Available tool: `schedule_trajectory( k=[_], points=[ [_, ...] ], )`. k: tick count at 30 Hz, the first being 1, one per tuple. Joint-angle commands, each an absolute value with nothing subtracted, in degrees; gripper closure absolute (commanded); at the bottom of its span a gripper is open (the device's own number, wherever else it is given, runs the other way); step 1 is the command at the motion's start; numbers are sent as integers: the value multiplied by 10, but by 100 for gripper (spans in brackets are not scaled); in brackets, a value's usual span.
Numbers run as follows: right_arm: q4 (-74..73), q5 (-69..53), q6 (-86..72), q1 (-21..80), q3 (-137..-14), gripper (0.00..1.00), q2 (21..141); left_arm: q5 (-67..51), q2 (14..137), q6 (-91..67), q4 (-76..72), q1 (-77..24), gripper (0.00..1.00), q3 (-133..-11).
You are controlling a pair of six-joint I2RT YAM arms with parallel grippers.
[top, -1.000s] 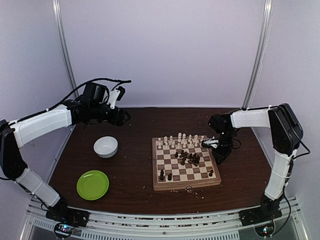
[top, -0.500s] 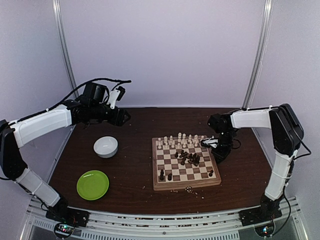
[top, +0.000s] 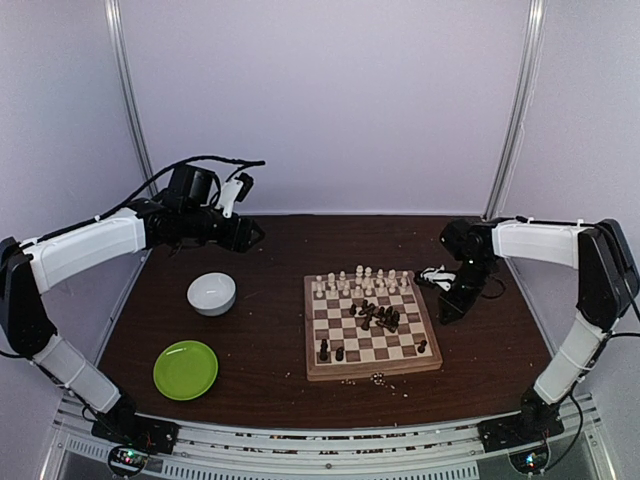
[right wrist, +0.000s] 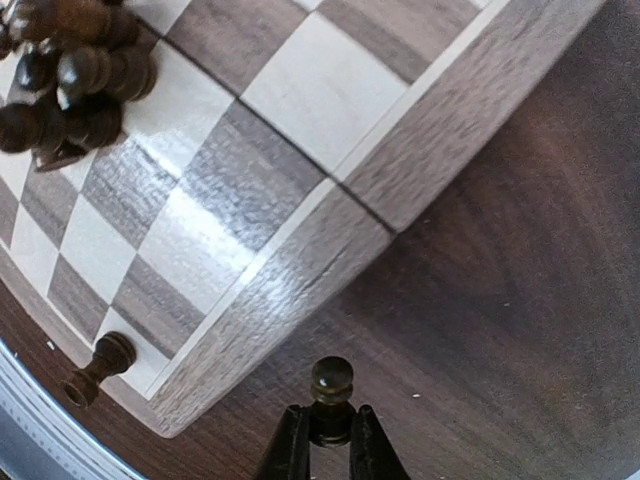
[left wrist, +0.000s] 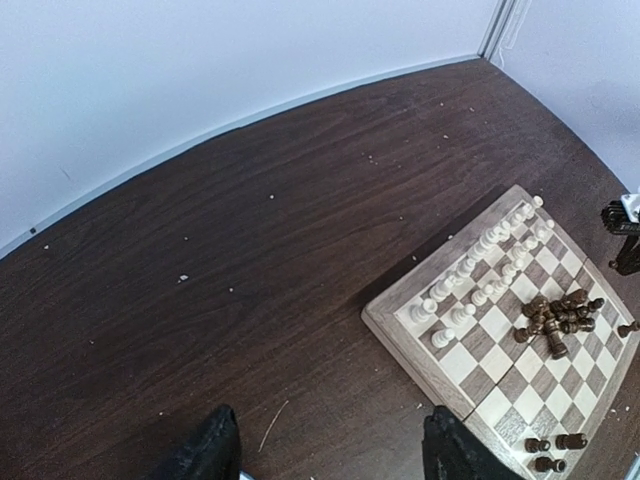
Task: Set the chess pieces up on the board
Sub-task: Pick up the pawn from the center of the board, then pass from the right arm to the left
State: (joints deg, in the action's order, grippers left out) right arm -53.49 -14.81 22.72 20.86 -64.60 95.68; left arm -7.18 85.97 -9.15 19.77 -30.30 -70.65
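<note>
Two pincers flank a half-set board (top: 308, 330) on the tabletop (top: 270, 340).
Nearest, toward the near left corner, sits a green plate (top: 186, 369); pale crumbs (top: 380, 378) lie at the board's near edge. Dark chess pieces (top: 377, 316) heap mid-board, and cream chess pieces (top: 360, 280) line its far rows. Off the board's right side, the right pincer (right wrist: 330, 428) is clamped on a dark pawn (right wrist: 331, 383). Beyond a white bowl (top: 212, 293), the left pincer (left wrist: 332, 425) hangs apart.

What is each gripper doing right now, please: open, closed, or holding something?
Left gripper: open, holding nothing.
Right gripper: closed on a small dark brown wooden chess piece.
</note>
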Motion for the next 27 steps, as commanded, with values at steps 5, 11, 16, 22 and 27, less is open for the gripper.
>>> schedule_trajectory(
  k=[5,11,16,22,27],
  points=[
    [-557,-299,261,211,-645,88,892,-225,892,-87,182,-308,39,-737],
    [-552,-341,277,234,-676,87,887,-284,914,-74,184,-373,39,-748],
    [-537,-373,280,269,-702,87,890,-355,960,-138,168,-416,40,-772],
    [-527,-401,263,293,-754,86,925,-434,1031,-329,33,-442,43,-772],
    [-525,-402,262,308,-763,86,930,-465,1081,-459,-82,-460,44,-768]
  ],
)
